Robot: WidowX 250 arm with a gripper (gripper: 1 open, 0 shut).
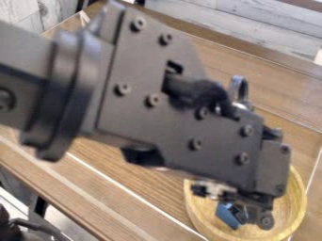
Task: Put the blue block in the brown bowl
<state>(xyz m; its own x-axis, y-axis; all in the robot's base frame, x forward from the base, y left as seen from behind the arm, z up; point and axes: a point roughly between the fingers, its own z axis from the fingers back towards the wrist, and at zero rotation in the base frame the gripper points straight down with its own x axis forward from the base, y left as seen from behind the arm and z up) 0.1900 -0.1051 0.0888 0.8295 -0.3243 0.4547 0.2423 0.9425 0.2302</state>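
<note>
Arm: the robot's black arm (138, 104) fills most of the view, blurred at the left where it comes closest to the camera, its flat side plates studded with round bolt heads.

Gripper: the gripper (242, 215) sits at the arm's lower right end, angled down into the bowl; its dark fingers stand apart, one to each side of the block, and whether either one touches the block cannot be made out.

Blue block: the blue block (229, 214) lies inside the bowl, low against its floor near the middle, between the spread fingers. Only part of its bright blue face shows under the gripper.

Brown bowl: the brown bowl (297, 200) rests on the table at the lower right, its pale wooden rim showing as an arc on the right and at the lower left of the gripper; the arm covers most of the rest.

Table: the wood-grain table (270, 94) runs behind and around the arm, with a clear plastic edge along its near left side.
</note>
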